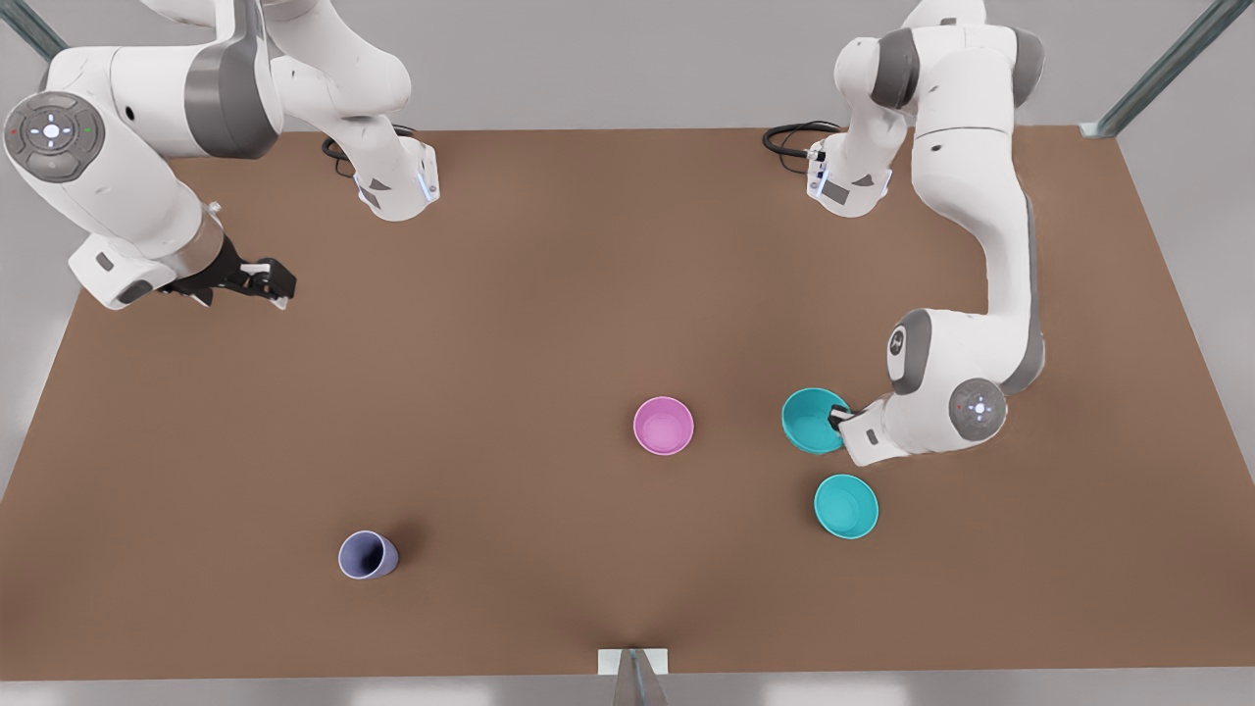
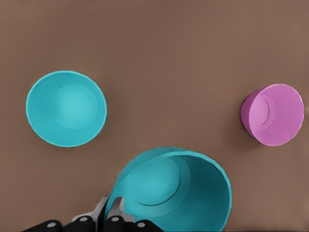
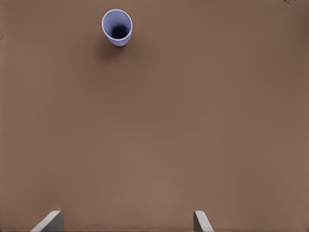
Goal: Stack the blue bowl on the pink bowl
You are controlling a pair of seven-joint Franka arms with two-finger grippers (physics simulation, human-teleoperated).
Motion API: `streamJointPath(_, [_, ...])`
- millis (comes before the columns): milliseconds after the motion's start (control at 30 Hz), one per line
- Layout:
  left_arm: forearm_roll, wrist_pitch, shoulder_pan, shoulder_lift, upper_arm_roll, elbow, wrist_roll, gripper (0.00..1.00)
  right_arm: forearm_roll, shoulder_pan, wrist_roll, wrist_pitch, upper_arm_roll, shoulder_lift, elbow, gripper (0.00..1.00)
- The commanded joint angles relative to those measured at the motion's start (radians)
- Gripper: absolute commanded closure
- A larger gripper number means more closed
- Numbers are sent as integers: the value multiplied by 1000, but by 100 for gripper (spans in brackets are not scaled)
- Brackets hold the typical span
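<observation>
My left gripper (image 1: 839, 418), on the arm at the front view's right, is shut on the rim of a teal-blue bowl (image 1: 812, 420). In the left wrist view this bowl (image 2: 178, 193) looks tilted, its wall pinched in the left gripper (image 2: 112, 207). The pink bowl (image 1: 664, 426) stands upright on the table to the front view's left of the held bowl, apart from it; the left wrist view shows the pink bowl (image 2: 275, 114) too. My right gripper (image 1: 270, 284) waits open at the front view's far left, with nothing between the right gripper (image 3: 126, 222) fingertips.
A second identical teal bowl (image 1: 846, 506) (image 2: 66, 108) sits upright just in front of the held one. A lavender-blue cup (image 1: 368, 555) (image 3: 117, 27) stands near the table's front edge at the front view's left. The brown table (image 1: 549, 294) spreads wide between the arms.
</observation>
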Motion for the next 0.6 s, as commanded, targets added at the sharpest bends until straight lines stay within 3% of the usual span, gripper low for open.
streamJointPath(0, [-48,-52,-93,42,-1,53,-621,79,1,0,-132,-6,0,-1,-1,0])
streamJointPath(200, [-77,41,-127,263,-56,299,-842,79,-1,1,-134,-6,0,2,-2,0])
streamJointPath(567, [-85,25,-142,302,-122,293,-898,79,-1,1,-132,-8,0,8,-16,0])
